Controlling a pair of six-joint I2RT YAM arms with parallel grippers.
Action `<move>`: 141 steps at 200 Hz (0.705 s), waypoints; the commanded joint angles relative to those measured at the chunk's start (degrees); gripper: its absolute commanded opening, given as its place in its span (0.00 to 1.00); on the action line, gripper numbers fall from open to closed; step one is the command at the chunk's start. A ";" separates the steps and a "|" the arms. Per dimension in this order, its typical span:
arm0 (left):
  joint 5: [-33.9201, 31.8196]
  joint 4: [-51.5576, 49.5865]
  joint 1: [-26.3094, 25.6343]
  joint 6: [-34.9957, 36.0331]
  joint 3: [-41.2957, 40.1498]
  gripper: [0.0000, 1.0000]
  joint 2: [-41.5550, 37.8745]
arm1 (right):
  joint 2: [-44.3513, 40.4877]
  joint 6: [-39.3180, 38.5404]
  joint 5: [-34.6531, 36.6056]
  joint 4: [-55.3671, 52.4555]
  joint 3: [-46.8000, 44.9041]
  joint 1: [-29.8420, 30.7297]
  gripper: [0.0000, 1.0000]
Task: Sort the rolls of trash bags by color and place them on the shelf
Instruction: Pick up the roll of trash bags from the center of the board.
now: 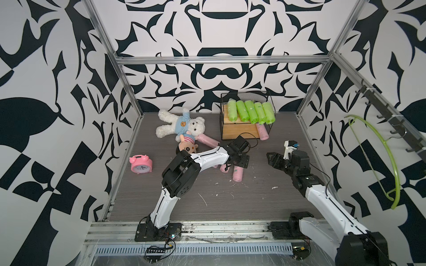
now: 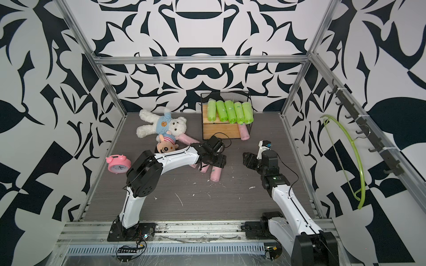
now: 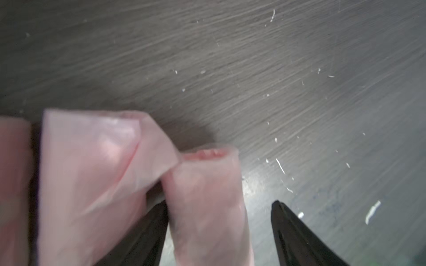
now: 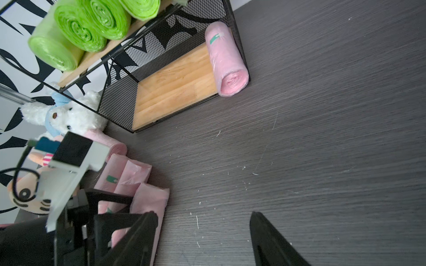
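Several lime green rolls (image 1: 251, 111) lie side by side on the top board of the shelf (image 1: 239, 131) at the back. One pink roll (image 1: 262, 132) lies at the right end of its lower board (image 4: 175, 76). A cluster of pink rolls (image 1: 238, 173) lies mid-table. My left gripper (image 1: 237, 161) is down over it, open. A pink roll (image 3: 207, 207) sits between its jaws, touching one finger, with a gap to the other. Another pink roll (image 1: 207, 140) lies beside the dolls. My right gripper (image 1: 272, 159) hovers open and empty to the right of the cluster.
A white teddy bear (image 1: 182, 125) and a small doll (image 1: 187, 147) lie left of the shelf. A pink alarm clock (image 1: 141, 164) stands near the left wall. A green hanger (image 1: 389, 161) hangs on the right wall's hooks. White scraps dot the table.
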 commanded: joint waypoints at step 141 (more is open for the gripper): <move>5.15 19.42 4.82 -13.07 -12.47 0.33 -15.53 | -6.86 6.93 -5.66 7.12 -1.53 14.17 0.74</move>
